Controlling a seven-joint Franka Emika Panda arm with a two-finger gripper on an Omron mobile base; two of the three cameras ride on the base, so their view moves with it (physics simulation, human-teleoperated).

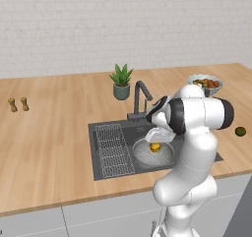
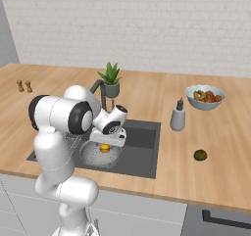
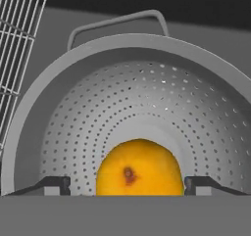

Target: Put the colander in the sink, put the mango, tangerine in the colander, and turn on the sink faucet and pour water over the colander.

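The silver perforated colander (image 3: 147, 98) sits in the dark sink (image 1: 101, 129), to the right of the wire rack (image 1: 114, 150). Above its bottom, still between my fingers, is the orange tangerine (image 3: 139, 169), also seen in the base views (image 1: 154, 147) (image 2: 104, 148). My gripper (image 3: 126, 183) hangs just above the colander (image 2: 93, 157) with its fingers spread on either side of the tangerine. A gap shows at the left fingertip (image 3: 62, 183), so it stands open. The dark green mango (image 1: 240, 131) (image 2: 200, 155) lies on the counter right of the sink. The faucet (image 1: 140, 97) stands behind the basin, with no water running.
A potted plant (image 1: 121, 81) stands behind the faucet. A fruit bowl (image 2: 205, 97) and a grey soap dispenser (image 2: 177, 116) sit on the counter at the right. Two small shakers (image 1: 18, 104) stand far left. Bare wooden counter lies around the mango.
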